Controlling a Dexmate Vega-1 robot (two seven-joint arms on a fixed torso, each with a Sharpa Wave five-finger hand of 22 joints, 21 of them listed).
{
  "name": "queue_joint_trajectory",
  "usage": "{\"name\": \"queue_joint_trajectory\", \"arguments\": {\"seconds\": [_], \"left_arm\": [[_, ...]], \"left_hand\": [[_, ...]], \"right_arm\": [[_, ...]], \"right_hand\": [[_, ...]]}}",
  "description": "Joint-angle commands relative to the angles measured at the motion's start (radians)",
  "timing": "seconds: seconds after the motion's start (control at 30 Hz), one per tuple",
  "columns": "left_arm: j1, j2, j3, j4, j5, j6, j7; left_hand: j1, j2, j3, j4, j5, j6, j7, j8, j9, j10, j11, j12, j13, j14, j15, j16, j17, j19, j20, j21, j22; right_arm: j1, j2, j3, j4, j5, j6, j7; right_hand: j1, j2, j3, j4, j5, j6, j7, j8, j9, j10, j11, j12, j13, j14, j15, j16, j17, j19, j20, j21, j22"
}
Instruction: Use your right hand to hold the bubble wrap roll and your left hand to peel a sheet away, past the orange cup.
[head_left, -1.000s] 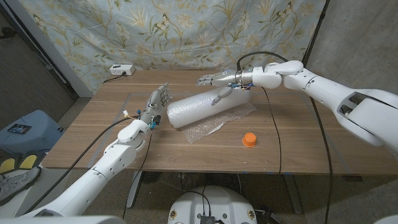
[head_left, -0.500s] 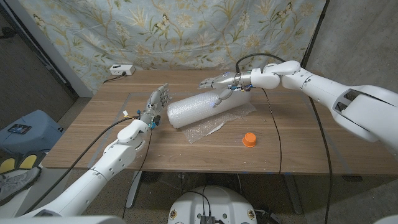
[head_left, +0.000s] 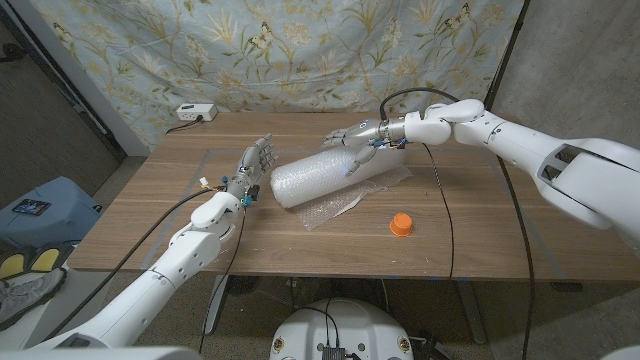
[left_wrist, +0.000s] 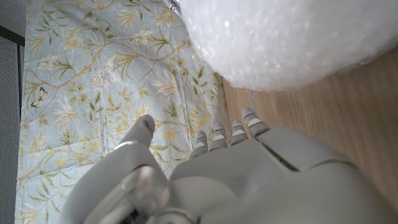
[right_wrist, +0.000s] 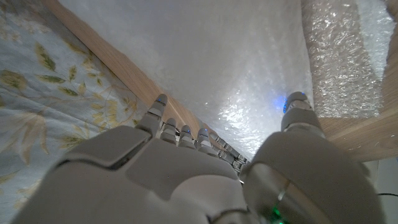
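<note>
A wooden table (head_left: 200, 235) stands in front of a pale blue cloth backdrop (head_left: 300, 50) printed with leaves and birds, which hangs across the back of the room. A white power strip (head_left: 194, 112) sits at the table's far left corner, and a black cable (head_left: 445, 220) trails across the right side of the tabletop. On the floor to the left lies a blue bag (head_left: 35, 210).

The bubble wrap roll (head_left: 325, 174) lies on its side near the middle of the table, angled from near left to far right, with a loose sheet (head_left: 330, 208) spread on the wood beneath and in front of it. The orange cup (head_left: 401, 223) stands near the roll, toward the front right.

The right hand (head_left: 358, 139) reaches over the roll's far end, fingers spread apart above the wrap, thumb toward it; whether it touches, I cannot tell. The left hand (head_left: 250, 168) stands just beside the roll's near end, fingers apart and holding nothing.
</note>
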Motion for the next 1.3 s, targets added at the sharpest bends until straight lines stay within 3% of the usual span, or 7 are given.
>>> {"name": "queue_joint_trajectory", "arguments": {"seconds": [0.03, 0.67, 1.3], "left_arm": [[-0.001, -0.012, 0.005, 0.004, 0.002, -0.006, 0.006], [-0.001, -0.024, 0.001, 0.023, -0.009, -0.022, -0.003], [-0.015, -0.055, 0.016, 0.048, -0.004, -0.042, -0.004]], "left_hand": [[-0.005, 0.006, 0.004, -0.008, 0.004, 0.001, 0.003, 0.0, 0.004, 0.003, 0.005, 0.003, 0.002, 0.004, 0.01, 0.001, 0.002, 0.009, -0.001, -0.006, 0.006], [-0.006, 0.008, 0.007, -0.011, 0.005, 0.006, 0.0, 0.002, 0.004, 0.003, 0.005, 0.003, 0.002, 0.008, 0.011, 0.002, 0.001, 0.011, 0.001, -0.007, 0.006], [-0.004, 0.011, 0.012, -0.016, 0.007, 0.017, -0.002, 0.005, 0.005, 0.015, 0.009, 0.008, 0.004, 0.017, 0.017, 0.004, 0.001, 0.019, 0.007, -0.006, 0.006]], "right_arm": [[-0.01, 0.0, -0.016, 0.001, -0.012, 0.001, 0.016], [0.013, 0.031, -0.062, 0.043, -0.046, 0.018, 0.015], [0.05, 0.062, -0.119, 0.12, -0.082, 0.043, -0.041]], "right_hand": [[0.011, 0.001, 0.003, 0.001, 0.005, -0.011, 0.001, -0.006, 0.006, -0.01, -0.002, 0.001, 0.002, -0.004, 0.005, 0.003, 0.005, 0.002, 0.008, 0.004, 0.0], [0.008, 0.0, 0.002, 0.004, 0.006, -0.015, 0.002, -0.004, 0.007, -0.016, -0.001, 0.002, 0.002, -0.005, 0.005, 0.004, 0.006, 0.001, 0.011, 0.005, 0.0], [0.009, 0.004, 0.004, 0.007, 0.008, -0.004, 0.002, 0.002, 0.007, -0.008, -0.005, 0.008, 0.003, 0.002, 0.002, 0.009, 0.006, 0.005, 0.011, 0.007, 0.0]]}}
